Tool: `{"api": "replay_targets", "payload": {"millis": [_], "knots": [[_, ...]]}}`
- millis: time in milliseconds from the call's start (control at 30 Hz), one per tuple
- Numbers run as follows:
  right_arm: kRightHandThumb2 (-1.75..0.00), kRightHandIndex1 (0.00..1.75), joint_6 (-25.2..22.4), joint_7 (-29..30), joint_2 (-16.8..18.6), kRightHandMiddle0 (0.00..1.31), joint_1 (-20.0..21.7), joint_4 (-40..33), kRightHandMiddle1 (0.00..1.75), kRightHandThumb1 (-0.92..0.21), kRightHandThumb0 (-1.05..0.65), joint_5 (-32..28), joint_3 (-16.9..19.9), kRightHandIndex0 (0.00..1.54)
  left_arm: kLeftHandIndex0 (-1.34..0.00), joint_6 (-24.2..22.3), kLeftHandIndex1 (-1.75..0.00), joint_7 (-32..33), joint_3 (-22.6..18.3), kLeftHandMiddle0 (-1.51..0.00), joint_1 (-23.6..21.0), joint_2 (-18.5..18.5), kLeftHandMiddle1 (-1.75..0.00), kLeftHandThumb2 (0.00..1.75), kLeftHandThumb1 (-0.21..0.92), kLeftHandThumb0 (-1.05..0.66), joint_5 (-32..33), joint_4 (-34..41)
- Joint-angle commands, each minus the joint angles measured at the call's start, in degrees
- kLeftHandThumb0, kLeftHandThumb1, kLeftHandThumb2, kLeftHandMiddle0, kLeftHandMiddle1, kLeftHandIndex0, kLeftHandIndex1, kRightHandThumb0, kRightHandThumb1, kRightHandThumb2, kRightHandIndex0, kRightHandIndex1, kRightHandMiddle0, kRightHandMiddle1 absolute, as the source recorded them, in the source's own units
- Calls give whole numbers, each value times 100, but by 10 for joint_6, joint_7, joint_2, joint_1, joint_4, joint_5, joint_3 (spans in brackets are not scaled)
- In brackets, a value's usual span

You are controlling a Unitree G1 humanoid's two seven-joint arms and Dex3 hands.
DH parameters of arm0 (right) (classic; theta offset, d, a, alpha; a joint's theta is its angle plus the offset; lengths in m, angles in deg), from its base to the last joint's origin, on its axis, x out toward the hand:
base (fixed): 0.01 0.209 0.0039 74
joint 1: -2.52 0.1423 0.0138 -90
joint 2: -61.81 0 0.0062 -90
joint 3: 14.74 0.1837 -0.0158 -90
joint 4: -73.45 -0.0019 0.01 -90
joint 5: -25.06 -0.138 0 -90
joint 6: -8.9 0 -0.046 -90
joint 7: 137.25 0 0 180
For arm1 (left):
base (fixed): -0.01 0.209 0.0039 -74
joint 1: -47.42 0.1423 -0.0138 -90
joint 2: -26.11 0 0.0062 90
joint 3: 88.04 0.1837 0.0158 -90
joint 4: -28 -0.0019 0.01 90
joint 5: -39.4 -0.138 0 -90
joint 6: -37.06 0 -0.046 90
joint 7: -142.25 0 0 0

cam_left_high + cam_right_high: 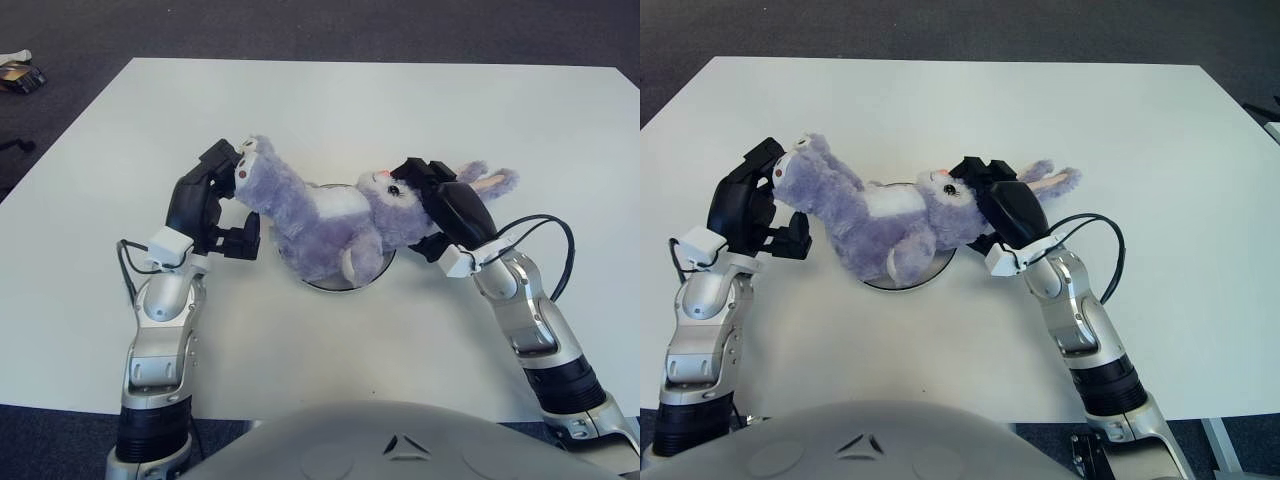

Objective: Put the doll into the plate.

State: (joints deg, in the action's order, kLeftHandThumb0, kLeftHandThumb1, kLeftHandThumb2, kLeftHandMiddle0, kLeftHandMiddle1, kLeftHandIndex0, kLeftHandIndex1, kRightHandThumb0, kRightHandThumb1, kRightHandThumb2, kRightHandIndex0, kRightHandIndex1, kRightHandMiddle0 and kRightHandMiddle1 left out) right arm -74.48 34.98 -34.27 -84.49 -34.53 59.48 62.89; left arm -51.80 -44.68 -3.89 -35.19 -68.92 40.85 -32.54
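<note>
Purple plush rabbit doll stretched across the white table, long axis running left to right with a slight tilt: feet end higher up the view on the left, head on the right. White belly patch turned upward and away from the robot. Face with pink nose and dark eye directed up the view, toward the table's far edge; ears trailing off to the right past the head. One front paw hanging toward the robot over the near rim.

Middle of the body lay over the plate, a shallow round dish with a dark rim, mostly hidden beneath the plush; only the near arc and a sliver of the far edge visible. Feet end reached out beyond the plate on the left, head and ears beyond it on the right.

Left hand at the doll's feet end, left of the plate, black fingers letting go of the feet, thumb side close against the lower body. Right hand at the head end, right of the plate, fingers opening over the top and back of the head, ears poking out behind the knuckles. Doll thus spanned between the two hands, being released at both ends.
</note>
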Motion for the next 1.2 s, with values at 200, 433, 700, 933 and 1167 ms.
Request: {"api": "replay_targets", "payload": {"millis": [200, 433, 700, 933, 1167], "knots": [[-128, 30, 16, -25, -14, 0, -3, -4, 98, -17, 0, -42, 22, 0, -3, -29, -145, -51, -27, -4, 27, 65, -157, 120, 4, -28, -2, 20], [-125, 15, 22, -47, -25, 0, -1, -1, 95, -13, -10, -74, 35, 0, 0, -62, -116, -68, -43, 0, 19, 79, -133, 117, 2, -29, 26, 33], [-118, 8, -3, -109, -45, 0, 16, -11, 84, -11, -25, -153, 72, 1, 0, -68, -103, -83, -83, 0, 10, 96, -108, 112, 7, -39, 58, 11], [-108, 9, 14, -116, -45, 0, 16, -2, 86, -15, -42, -193, 88, 7, 0, -50, -101, -88, -100, 0, -2, 93, -91, 88, 38, -68, 81, -25], [-98, 15, 20, -120, -48, 0, 13, -1, 91, -22, -58, -212, 100, 19, 0, -31, -94, -96, -106, 0, -10, 84, -89, 74, 57, -77, 114, -48]]}}
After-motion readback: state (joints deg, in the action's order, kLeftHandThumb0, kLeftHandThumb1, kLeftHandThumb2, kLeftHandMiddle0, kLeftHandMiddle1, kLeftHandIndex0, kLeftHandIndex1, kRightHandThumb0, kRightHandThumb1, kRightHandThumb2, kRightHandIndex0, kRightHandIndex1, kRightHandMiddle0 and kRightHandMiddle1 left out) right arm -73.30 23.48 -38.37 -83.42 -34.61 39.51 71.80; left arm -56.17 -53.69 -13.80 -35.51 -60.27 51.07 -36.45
